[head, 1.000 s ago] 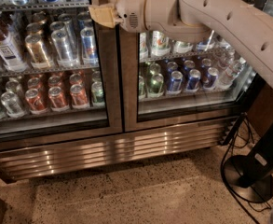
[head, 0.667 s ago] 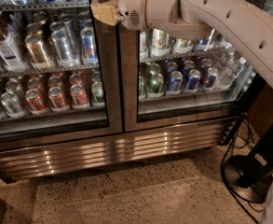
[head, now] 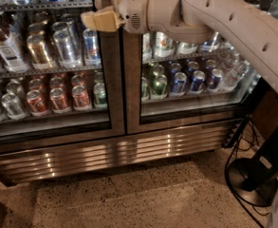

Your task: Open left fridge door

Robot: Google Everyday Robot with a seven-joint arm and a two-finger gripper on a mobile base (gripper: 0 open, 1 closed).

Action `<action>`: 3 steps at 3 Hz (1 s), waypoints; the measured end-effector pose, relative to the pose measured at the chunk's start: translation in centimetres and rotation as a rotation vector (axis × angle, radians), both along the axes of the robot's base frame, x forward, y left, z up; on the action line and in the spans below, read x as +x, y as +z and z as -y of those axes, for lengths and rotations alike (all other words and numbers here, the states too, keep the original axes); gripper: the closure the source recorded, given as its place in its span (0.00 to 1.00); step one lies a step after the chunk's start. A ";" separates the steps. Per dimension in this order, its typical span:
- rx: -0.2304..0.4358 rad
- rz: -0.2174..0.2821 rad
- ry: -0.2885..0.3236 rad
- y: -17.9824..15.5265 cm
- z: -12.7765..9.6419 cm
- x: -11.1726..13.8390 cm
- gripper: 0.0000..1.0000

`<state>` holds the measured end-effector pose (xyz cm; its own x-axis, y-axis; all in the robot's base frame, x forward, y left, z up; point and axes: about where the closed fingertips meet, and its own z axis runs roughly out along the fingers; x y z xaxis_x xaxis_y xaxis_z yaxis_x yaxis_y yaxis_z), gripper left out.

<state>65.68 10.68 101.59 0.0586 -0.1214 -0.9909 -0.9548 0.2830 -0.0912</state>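
The gripper (head: 95, 21), wide open, hangs by the left fridge door (head: 113, 94), probably heavy and stiff: pull its inner edge.

No label on the cans (head: 60, 99) or bottles (head: 5, 46) seems readable.

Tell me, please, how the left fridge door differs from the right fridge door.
Behind the left fridge door stand red and silver cans; behind the right fridge door, blue and green cans. The gripper hangs before the left fridge door's upper inner edge, while the arm crosses the right fridge door's top. Both are steel-framed glass and look shut.
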 end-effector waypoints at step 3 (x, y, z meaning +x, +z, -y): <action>-0.018 0.077 -0.230 -6.6 -1.2 -6.8 0.65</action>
<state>58.84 11.92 95.04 0.1029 -0.1578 -0.9821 -0.8554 0.4899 -0.1683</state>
